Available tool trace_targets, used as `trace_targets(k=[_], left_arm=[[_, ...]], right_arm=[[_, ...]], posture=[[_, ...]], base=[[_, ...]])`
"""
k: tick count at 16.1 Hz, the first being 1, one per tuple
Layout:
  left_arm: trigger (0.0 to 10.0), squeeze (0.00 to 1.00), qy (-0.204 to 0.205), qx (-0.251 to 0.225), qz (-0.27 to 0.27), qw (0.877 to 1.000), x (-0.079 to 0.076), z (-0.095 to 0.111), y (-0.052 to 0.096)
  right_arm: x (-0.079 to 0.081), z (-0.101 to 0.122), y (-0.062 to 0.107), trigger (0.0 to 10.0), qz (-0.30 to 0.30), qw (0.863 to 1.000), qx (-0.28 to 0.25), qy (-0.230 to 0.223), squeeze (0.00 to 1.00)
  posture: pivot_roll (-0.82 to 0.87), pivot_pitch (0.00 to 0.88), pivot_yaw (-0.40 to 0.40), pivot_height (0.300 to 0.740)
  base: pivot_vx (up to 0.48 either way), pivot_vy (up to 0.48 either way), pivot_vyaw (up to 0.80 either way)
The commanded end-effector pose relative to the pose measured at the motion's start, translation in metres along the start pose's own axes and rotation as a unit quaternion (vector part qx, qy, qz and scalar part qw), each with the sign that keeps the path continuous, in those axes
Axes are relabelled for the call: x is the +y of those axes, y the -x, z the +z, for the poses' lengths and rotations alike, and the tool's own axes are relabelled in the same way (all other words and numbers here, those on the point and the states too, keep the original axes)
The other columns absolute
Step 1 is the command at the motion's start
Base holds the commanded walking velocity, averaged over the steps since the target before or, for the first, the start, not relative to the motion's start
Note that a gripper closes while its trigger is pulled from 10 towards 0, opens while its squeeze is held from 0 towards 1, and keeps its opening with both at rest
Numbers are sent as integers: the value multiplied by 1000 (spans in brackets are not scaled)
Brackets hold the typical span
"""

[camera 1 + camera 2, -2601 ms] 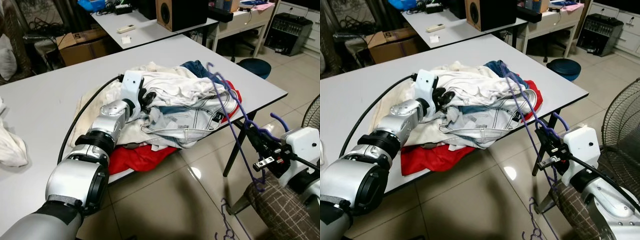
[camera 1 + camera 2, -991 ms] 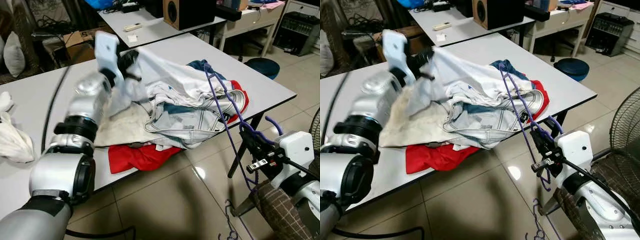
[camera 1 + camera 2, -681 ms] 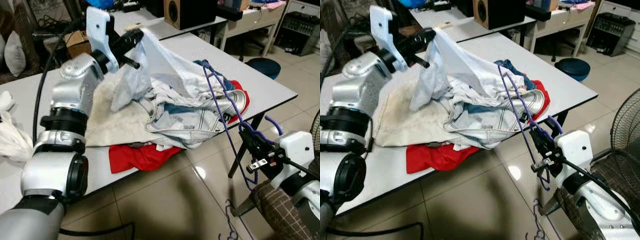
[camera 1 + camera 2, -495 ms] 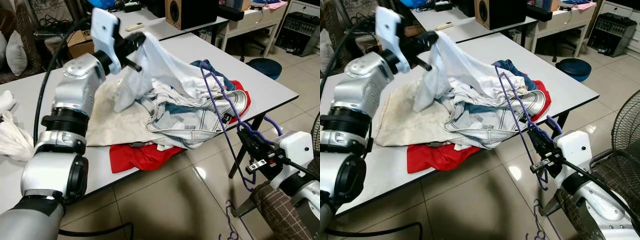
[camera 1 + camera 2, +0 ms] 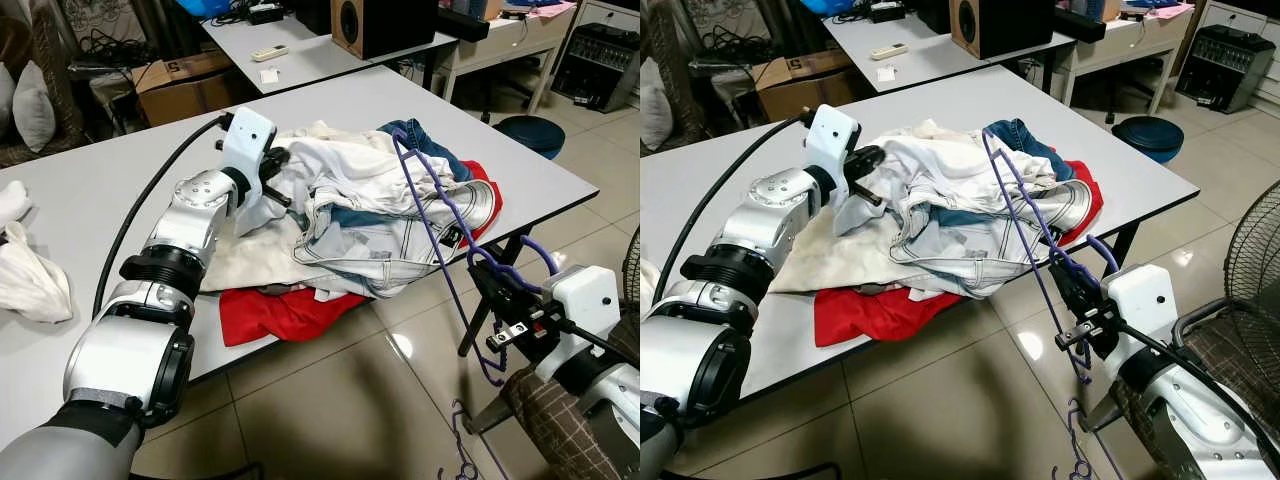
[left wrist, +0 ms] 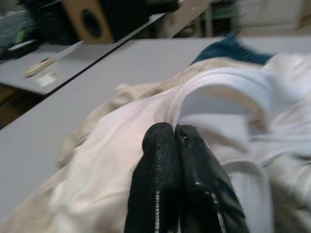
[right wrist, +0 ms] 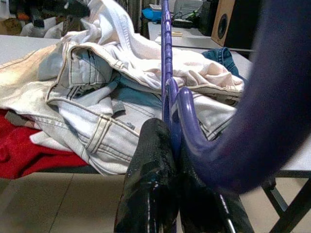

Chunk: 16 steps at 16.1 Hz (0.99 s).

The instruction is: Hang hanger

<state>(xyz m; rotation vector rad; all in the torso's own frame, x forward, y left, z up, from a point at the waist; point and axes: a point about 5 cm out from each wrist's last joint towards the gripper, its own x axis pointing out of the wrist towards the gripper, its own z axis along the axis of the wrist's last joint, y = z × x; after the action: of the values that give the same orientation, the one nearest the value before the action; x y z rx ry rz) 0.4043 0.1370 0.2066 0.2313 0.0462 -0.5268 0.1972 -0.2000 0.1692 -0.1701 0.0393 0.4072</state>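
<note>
glossy tiled floor (image 5: 330,400), grey tables (image 5: 90,190), perhaps a fan (image 5: 1245,250)

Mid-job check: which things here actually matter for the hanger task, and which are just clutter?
In play:
- purple hanger, held by right gripper
- white garment, pinched by left gripper

Lying about:
- jeans
- red cloth
- speaker
- cardboard box
- fan
- spare purple hangers on the floor

Clothes pile (image 5: 370,215) on table (image 5: 90,200) (hanger (image 5: 435,215) right).
</note>
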Motion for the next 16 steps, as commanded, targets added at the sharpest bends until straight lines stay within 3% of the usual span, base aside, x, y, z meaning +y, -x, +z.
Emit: trace_targets(k=[1, 5, 8, 11, 13, 16], left_arm=[[10000, 1000, 5, -19, -10, 1000, 6, 5, 5], [10000, 1000, 30, -6, -27, 999, 19, 6, 14], [10000, 1000, 52, 8, -120, 991, 3, 0, 18], [10000, 1000, 13, 41, -136, 990, -8, -17, 19], [10000, 1000, -81, 38, -96, 991, -4, -19, 20], [10000, 1000, -104, 25, -87, 990, -1, -14, 20]], right_arm=[[0, 5, 3, 10000, 1, 1000, -12, 5, 0], [0, 4, 1, 10000, 7, 1000, -11, 6, 0], [0, 5, -1, 10000, 12, 1000, -12, 6, 0], [0, 5, -1, 10000, 14, 1000, -12, 7, 0], [0, 6, 0, 10000, 15, 1000, -12, 8, 0], [-1, 6, 1, 10000, 14, 1000, -10, 9, 0]], posture=[[-133, 0, 129, 740], [-124, 0, 120, 740], [-120, 0, 115, 740], [-124, 0, 114, 740], [-129, 0, 116, 740], [-131, 0, 119, 740]], base=[[0, 0, 0], [0, 0, 0], [0, 0, 0], [0, 0, 0], [0, 0, 0], [0, 0, 0]])
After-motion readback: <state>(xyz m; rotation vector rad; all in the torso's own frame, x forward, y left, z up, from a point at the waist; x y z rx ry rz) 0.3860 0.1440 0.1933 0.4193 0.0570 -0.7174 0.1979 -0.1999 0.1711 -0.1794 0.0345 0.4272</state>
